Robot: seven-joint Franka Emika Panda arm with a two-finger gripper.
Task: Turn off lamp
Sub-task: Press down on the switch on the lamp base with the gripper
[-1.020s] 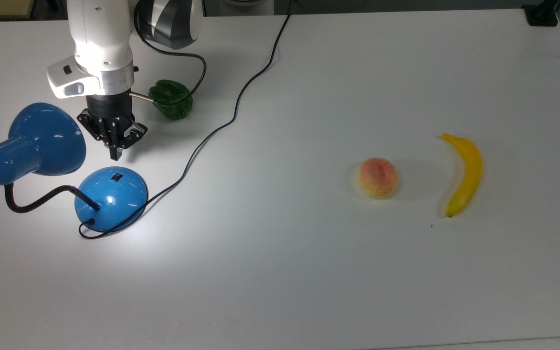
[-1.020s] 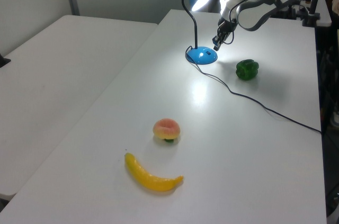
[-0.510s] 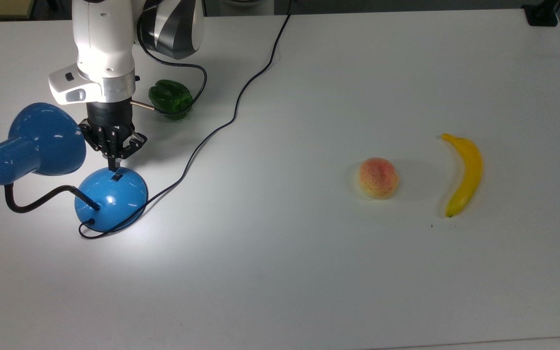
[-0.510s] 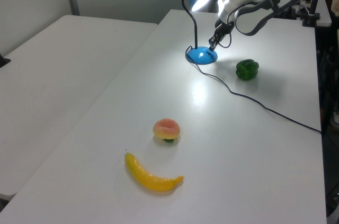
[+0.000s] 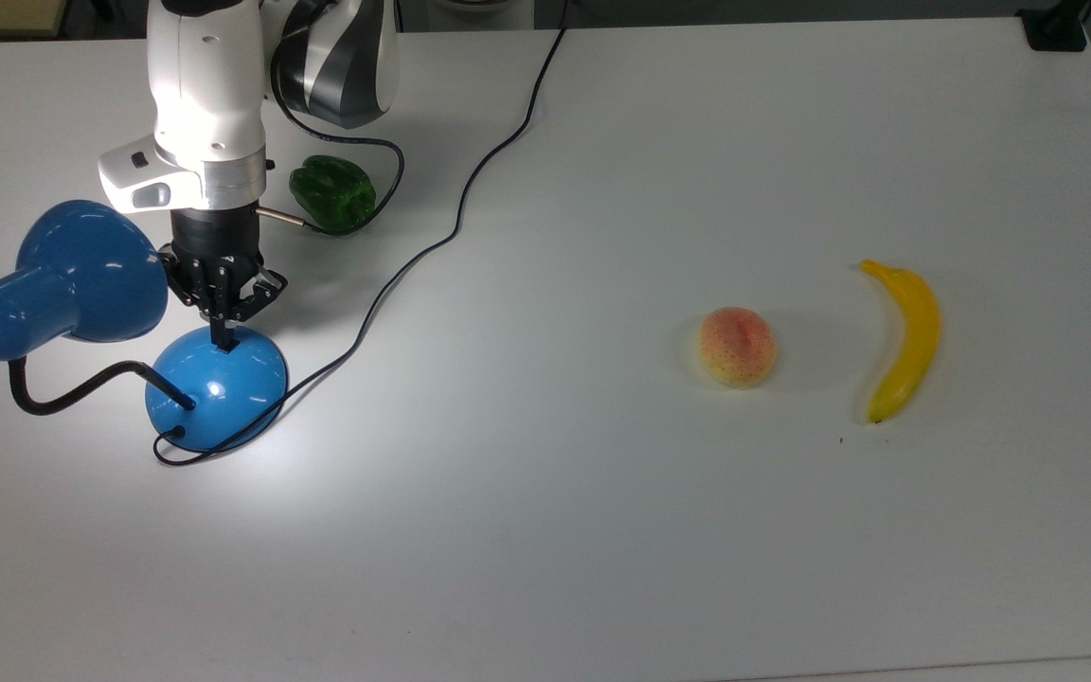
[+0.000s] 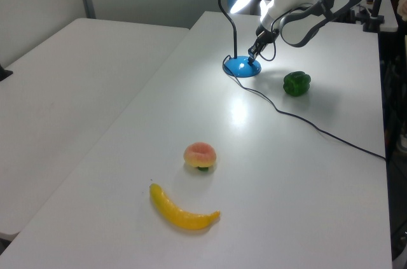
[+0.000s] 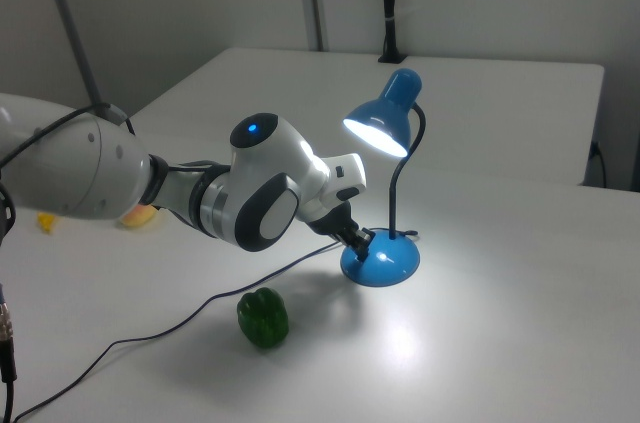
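One gripper (image 5: pixel 222 343), fingers pinched narrow into a single tip, planted on the lamp (image 5: pixel 216 388) base at the left of the top view, presumably to press the switch | bulb lit, bright pool on worktop (image 5: pixel 602 521) | switch itself hidden beneath the fingertips; contact unconfirmed | green pepper (image 5: pixel 333 193) just behind.

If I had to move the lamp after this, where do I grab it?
Probably the lamp's black gooseneck, on its upright run above the base, coming in from the side. The domed base and flared shade look too wide and glossy; the neck is thin enough for the hand.
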